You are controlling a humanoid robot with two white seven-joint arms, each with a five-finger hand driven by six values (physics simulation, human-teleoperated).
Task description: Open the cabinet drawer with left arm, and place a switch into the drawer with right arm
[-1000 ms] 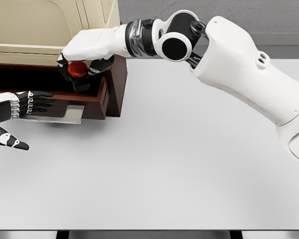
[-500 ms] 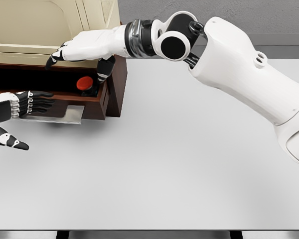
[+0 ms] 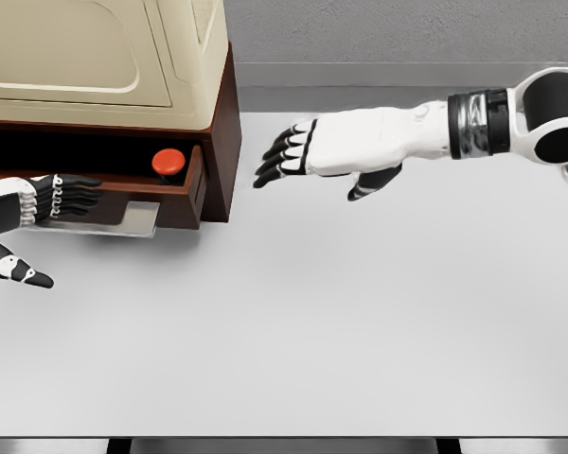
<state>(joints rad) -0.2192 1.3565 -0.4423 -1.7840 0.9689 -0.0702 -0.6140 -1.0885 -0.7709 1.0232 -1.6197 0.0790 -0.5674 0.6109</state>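
The cabinet (image 3: 104, 57) stands at the back left, cream on top with dark brown sides. Its drawer (image 3: 175, 199) is pulled out. Inside the drawer, at its right end, sits the switch (image 3: 168, 162), a red button on a dark base. My left hand (image 3: 47, 213) is at the left edge with its fingers stretched against the drawer front near the metal handle (image 3: 123, 219), thumb pointing down and gripping nothing. My right hand (image 3: 308, 156) hovers over the table to the right of the cabinet, fingers spread and empty.
The white table (image 3: 312, 322) stretches from the cabinet to the front edge. A grey wall runs along the back. The right forearm reaches in from the right edge at cabinet height.
The right hand let go of the switch, which now rests in the drawer, then pulled back to the right, away from the cabinet. The left hand has stayed put.
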